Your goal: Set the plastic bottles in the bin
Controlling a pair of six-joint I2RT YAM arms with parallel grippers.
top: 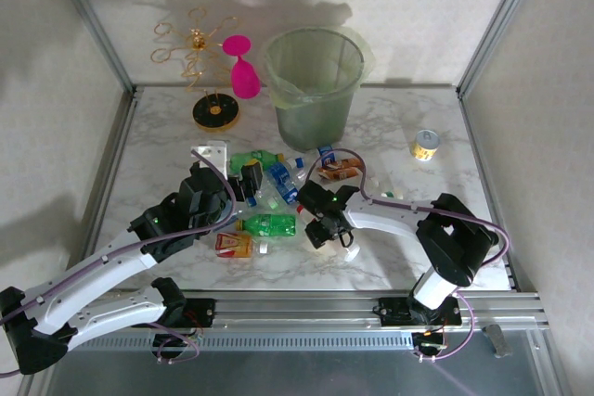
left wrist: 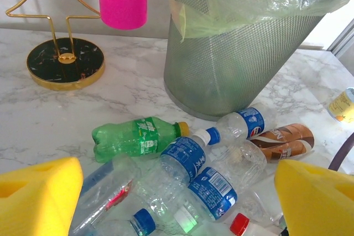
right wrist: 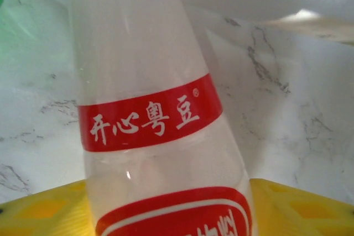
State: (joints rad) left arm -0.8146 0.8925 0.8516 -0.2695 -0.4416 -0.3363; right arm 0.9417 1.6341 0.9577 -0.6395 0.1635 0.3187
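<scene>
Right pincer low over desk, pads flanking white red-banded bottle, likely for lift; firm pinch cannot tell. Left pincer spread, poised above bottle heap. Bin stands upright just behind heap.

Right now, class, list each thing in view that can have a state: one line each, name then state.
bin: upright, bag-lined, top open
green bottle: lying flat, cap on
red-banded white bottle: lying flat
right hand: pads either side of that bottle, grip unclear
left hand: open, empty
metal can: upright
pink goblet: inverted, bowl down
</scene>
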